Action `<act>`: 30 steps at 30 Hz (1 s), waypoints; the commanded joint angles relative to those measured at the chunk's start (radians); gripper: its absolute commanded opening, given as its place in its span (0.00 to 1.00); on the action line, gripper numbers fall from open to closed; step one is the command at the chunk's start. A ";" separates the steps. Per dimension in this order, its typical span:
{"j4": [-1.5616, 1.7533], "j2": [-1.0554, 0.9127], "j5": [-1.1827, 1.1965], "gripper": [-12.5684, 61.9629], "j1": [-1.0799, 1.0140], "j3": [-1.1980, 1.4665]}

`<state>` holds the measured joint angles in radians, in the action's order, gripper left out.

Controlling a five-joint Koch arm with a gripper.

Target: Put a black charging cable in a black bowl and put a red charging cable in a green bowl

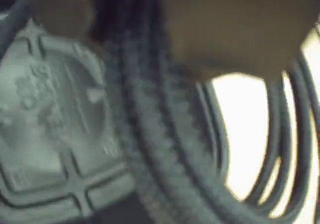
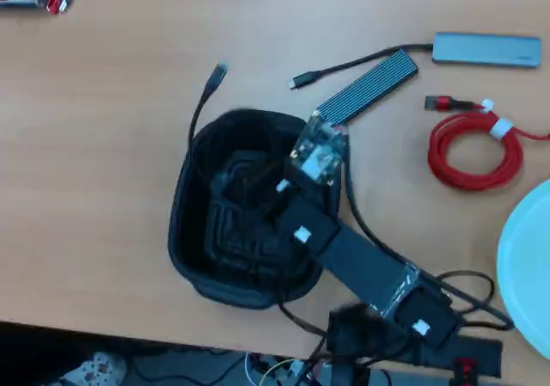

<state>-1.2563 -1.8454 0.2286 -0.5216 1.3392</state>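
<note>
While I monitored the overhead view, the arm [image 2: 361, 266] reached from the lower right over the black bowl [image 2: 185, 223], which sat on the desk [image 2: 103, 128]. The pincer [image 2: 277, 184] hung inside the bowl's rim; I could not tell how far it was open. The black charging cable [image 2: 236, 175] hung coiled in the pincer over the bowl, one plug end [image 2: 216, 75] trailing out over the rim onto the desk. In the wrist view, blurred cable loops [image 1: 165, 149] filled the frame above the bowl's raised floor pattern [image 1: 50, 114]. The red charging cable [image 2: 475, 150] lay coiled on the desk at right, well apart from the black bowl and near the green bowl [image 2: 526, 261] at the right edge.
</note>
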 commanded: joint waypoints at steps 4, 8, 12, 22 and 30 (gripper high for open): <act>0.069 -0.043 -0.021 0.08 0.129 -0.017; 0.069 -0.041 -0.017 0.08 0.196 0.009; 0.069 -0.043 -0.021 0.08 0.210 0.118; 0.083 -0.041 -0.021 0.08 0.143 0.299; 0.092 0.035 -0.021 0.12 0.146 0.311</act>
<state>-1.2502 -1.8178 0.2255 -0.3758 1.6858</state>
